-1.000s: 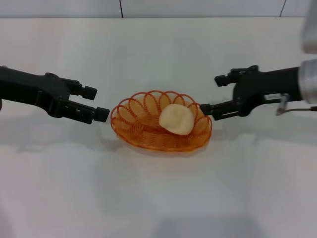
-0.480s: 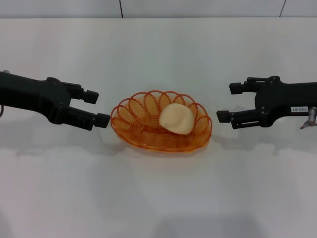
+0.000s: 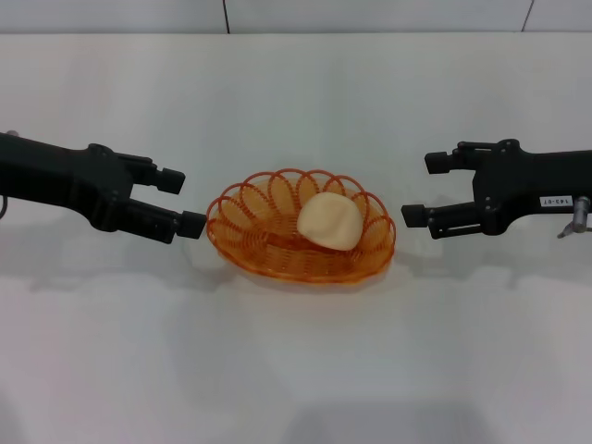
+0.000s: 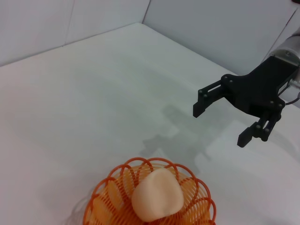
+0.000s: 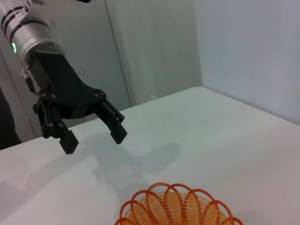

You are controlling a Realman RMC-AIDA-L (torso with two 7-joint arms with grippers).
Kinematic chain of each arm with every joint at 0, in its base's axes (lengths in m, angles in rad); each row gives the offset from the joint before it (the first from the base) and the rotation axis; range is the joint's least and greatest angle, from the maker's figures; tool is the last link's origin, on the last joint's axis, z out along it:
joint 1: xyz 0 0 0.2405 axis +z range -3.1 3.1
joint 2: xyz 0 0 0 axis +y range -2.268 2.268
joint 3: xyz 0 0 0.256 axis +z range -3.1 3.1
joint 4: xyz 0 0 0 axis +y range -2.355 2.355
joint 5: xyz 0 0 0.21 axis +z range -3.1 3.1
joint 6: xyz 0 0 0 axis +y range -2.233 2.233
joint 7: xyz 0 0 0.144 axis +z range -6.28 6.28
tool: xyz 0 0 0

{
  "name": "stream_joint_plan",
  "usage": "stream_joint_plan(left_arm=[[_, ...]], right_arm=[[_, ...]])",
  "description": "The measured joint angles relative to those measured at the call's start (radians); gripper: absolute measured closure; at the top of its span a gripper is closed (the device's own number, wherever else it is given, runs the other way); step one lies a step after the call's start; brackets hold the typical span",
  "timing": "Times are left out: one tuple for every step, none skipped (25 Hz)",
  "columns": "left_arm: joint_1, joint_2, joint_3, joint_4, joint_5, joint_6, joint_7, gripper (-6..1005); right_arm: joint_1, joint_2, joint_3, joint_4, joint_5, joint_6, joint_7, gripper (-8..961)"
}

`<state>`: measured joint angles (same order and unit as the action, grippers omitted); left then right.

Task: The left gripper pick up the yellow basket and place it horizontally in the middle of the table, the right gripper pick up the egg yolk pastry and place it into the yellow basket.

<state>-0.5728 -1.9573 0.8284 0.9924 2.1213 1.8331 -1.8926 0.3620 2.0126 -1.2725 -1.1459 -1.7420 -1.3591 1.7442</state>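
Note:
The yellow basket (image 3: 301,238), an orange-yellow wire oval, lies lengthwise in the middle of the white table (image 3: 296,370). The egg yolk pastry (image 3: 329,222), a pale cream dome, rests inside its right half. It also shows in the left wrist view (image 4: 157,195) inside the basket (image 4: 112,187). My left gripper (image 3: 179,200) is open and empty just left of the basket's rim, apart from it. My right gripper (image 3: 425,188) is open and empty a little right of the basket. The right wrist view shows the left gripper (image 5: 93,133) beyond the basket rim (image 5: 178,206).
A wall with a dark vertical seam (image 3: 225,16) runs along the table's far edge. In the left wrist view the right gripper (image 4: 222,119) hangs over bare tabletop beyond the basket.
My right gripper has pulled back to the right, away from the basket rim, then held nearly still. My left gripper has stayed nearly still beside the basket. The basket and pastry have not moved.

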Motion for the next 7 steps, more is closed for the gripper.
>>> stream_joint_plan(left_arm=[[0.0, 0.0, 0.0, 0.0, 0.0, 0.0, 0.0, 120], [0.0, 0.0, 0.0, 0.0, 0.0, 0.0, -0.001, 120], [0.001, 0.0, 0.0, 0.0, 0.0, 0.0, -0.001, 120], [0.001, 0.0, 0.0, 0.0, 0.0, 0.0, -0.002, 120], [0.001, 0.0, 0.0, 0.0, 0.0, 0.0, -0.002, 120], [0.001, 0.0, 0.0, 0.0, 0.0, 0.0, -0.002, 120], [0.001, 0.0, 0.0, 0.0, 0.0, 0.0, -0.003, 120]], right_arm=[[0.0, 0.0, -0.001, -0.002, -0.001, 0.0, 0.001, 83], [0.001, 0.0, -0.001, -0.004, -0.002, 0.0, 0.002, 83], [0.001, 0.0, -0.002, -0.005, -0.002, 0.0, 0.003, 83], [0.001, 0.0, -0.002, -0.006, -0.003, 0.0, 0.004, 83], [0.002, 0.0, -0.002, -0.006, -0.003, 0.0, 0.004, 83], [0.002, 0.0, -0.002, -0.006, -0.003, 0.0, 0.005, 83], [0.002, 0.0, -0.002, -0.006, -0.004, 0.0, 0.005, 83]])
